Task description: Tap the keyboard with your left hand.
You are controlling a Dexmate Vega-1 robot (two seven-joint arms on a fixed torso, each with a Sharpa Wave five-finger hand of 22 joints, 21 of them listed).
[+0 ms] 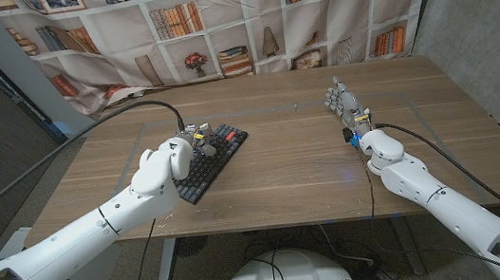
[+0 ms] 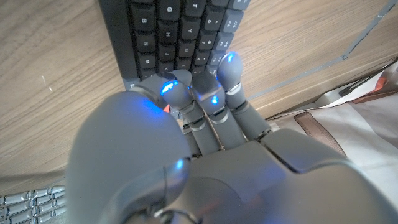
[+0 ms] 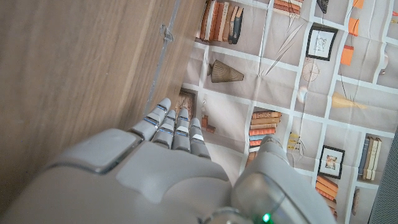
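A black keyboard (image 1: 217, 159) lies at an angle on the wooden table (image 1: 292, 168), left of centre. My left hand (image 1: 174, 156) is over its far-left part, holding nothing. In the left wrist view the fingers (image 2: 229, 67) reach down onto the keys of the keyboard (image 2: 180, 34), and the fingertips seem to touch the key rows near its edge. My right hand (image 1: 345, 103) is held above the table at the right, well away from the keyboard, fingers straight and empty; the same hand (image 3: 168, 134) points along the bare tabletop in the right wrist view.
A black cable (image 1: 145, 105) arcs over the table's left side toward the keyboard. A printed bookshelf backdrop (image 1: 217, 29) hangs behind the far edge. Thin tape lines (image 1: 135, 140) mark the tabletop. Bare wood lies between the keyboard and the right hand.
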